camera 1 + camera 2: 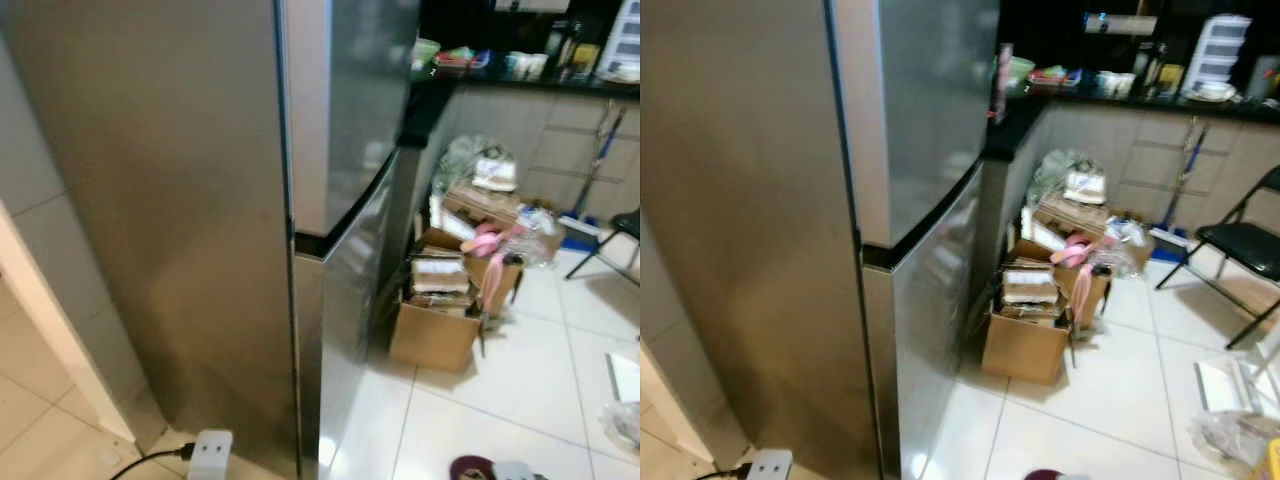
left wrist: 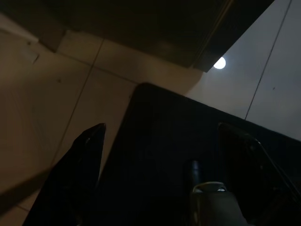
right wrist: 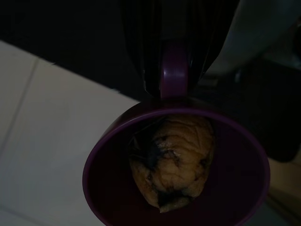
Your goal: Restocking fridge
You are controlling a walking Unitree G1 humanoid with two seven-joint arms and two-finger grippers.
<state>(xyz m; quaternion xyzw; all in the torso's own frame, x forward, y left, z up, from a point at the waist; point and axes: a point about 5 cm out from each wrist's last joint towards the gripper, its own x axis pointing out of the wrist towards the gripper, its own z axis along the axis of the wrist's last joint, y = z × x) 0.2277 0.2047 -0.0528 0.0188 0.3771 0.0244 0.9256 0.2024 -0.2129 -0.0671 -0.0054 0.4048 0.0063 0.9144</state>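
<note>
The fridge (image 1: pixel 250 200) stands tall and grey with both doors closed, a dark seam between the upper and lower door. To its right, on the white tiled floor (image 1: pixel 520 390), sit open cardboard boxes (image 1: pixel 440 310) stuffed with papers and something pink. A dark bench (image 1: pixel 1120 95) behind carries bowls and bottles, and a black folding chair (image 1: pixel 1240 245) stands near it. The right gripper (image 3: pixel 174 70) has its jaws clenched on the handle of a purple cup (image 3: pixel 176 165), which holds a wrinkled yellowish lump of food (image 3: pixel 171 162). The left gripper (image 2: pixel 160 141) hangs low over the floor, its jaws released and apart.
</note>
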